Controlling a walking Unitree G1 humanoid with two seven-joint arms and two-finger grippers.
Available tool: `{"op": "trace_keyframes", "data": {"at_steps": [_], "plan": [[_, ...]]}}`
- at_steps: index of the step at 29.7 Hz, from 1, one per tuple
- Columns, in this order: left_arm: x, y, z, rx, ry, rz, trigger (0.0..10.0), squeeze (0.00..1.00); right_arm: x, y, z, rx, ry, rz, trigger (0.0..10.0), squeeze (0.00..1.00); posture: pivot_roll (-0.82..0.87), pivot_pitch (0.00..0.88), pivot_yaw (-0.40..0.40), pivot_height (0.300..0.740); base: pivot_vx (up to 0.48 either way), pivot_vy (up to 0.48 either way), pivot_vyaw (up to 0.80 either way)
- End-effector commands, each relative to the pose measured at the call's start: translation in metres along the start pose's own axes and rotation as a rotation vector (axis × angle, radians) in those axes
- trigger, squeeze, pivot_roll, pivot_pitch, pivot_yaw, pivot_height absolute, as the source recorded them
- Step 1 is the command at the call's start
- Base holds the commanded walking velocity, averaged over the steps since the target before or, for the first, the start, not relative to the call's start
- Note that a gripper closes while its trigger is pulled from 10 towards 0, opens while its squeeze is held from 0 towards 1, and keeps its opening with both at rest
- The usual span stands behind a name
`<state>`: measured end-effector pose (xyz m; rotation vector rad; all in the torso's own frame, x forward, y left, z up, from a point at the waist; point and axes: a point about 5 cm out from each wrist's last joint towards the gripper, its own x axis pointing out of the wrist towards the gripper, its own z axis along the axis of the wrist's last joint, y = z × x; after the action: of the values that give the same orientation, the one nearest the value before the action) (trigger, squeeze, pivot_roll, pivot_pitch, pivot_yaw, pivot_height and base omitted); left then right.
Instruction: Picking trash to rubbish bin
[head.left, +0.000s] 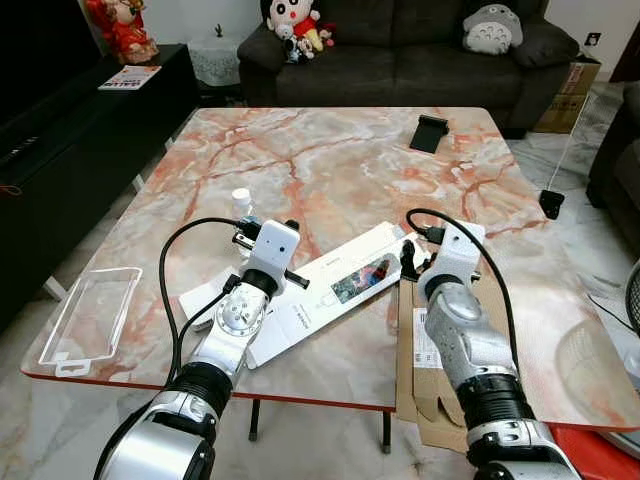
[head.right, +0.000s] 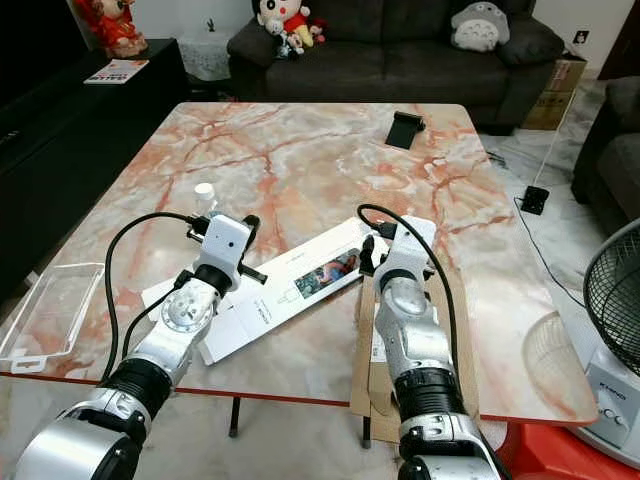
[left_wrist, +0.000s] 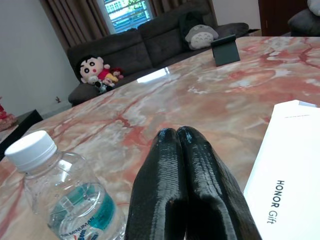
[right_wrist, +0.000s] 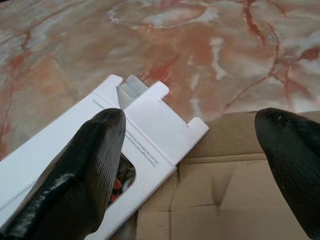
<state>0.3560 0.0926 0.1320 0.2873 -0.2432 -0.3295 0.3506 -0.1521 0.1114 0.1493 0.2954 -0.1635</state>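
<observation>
Reaching: right end effector (right_wrist: 200, 165) gaping empty over white carton (right_wrist: 150, 125); left end effector (left_wrist: 182, 145) closed, empty beside water bottle (left_wrist: 65, 200). Next needing lowering, pinching.

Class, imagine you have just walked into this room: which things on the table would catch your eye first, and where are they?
The long white flattened box lies across the near part of the pink marble table, one end resting on brown flattened cardboard at the near edge. The right hand, fingers apart, hovers over that end; the left hand, fingers pressed together, sits beside a small clear water bottle. A clear plastic tray overhangs the near left corner.
</observation>
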Motion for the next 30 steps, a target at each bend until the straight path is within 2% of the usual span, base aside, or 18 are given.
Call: {"op": "trace_keyframes", "data": {"at_steps": [1, 6, 13, 15, 20, 22, 25, 30], "plan": [[0.004, -0.001, 0.001, 0.014, 0.01, -0.016, 10.0, 0.0, -0.003, -0.002, -0.005, -0.026, 0.025, -0.003, 10.0, 0.0, -0.08, 0.009, 0.047, 0.74, 0.0, 0.0, 0.0], [0.005, -0.002, 0.002, 0.01, 0.008, -0.018, 10.0, 0.0, -0.01, -0.008, -0.02, -0.032, 0.081, -0.009, 10.0, 0.0, -0.08, 0.008, 0.045, 0.74, 0.0, 0.0, 0.0], [0.005, -0.002, 0.002, 0.014, 0.007, -0.018, 10.0, 0.0, -0.011, -0.006, -0.014, 0.013, 0.031, 0.003, 10.0, 0.0, -0.08, 0.012, 0.047, 0.74, 0.0, 0.0, 0.0], [0.004, 0.0, 0.002, 0.017, -0.001, -0.004, 10.0, 0.0, -0.012, 0.004, 0.002, 0.052, -0.079, 0.057, 10.0, 0.0, -0.07, 0.01, 0.047, 0.74, 0.0, 0.0, 0.0], [0.003, 0.01, 0.008, 0.028, -0.043, 0.063, 10.0, 0.0, -0.016, 0.026, 0.023, 0.087, -0.251, 0.163, 10.0, 0.0, -0.06, 0.004, 0.048, 0.74, 0.0, 0.0, 0.0], [0.003, 0.017, 0.012, 0.007, -0.071, 0.113, 10.0, 0.0, -0.017, 0.035, 0.026, 0.087, -0.289, 0.194, 10.0, 0.0, -0.05, 0.002, 0.044, 0.74, 0.0, 0.0, 0.0], [0.004, 0.02, 0.019, 0.003, -0.101, 0.124, 10.0, 0.0, -0.019, 0.039, 0.028, 0.088, -0.314, 0.208, 10.0, 0.0, -0.04, 0.0, 0.036, 0.74, 0.0, 0.0, 0.0], [0.01, 0.026, 0.041, 0.014, -0.193, 0.165, 10.0, 0.0, -0.02, 0.044, 0.027, 0.065, -0.346, 0.232, 10.0, 0.0, -0.04, 0.0, 0.029, 0.74, 0.0, 0.0, 0.0]]}}
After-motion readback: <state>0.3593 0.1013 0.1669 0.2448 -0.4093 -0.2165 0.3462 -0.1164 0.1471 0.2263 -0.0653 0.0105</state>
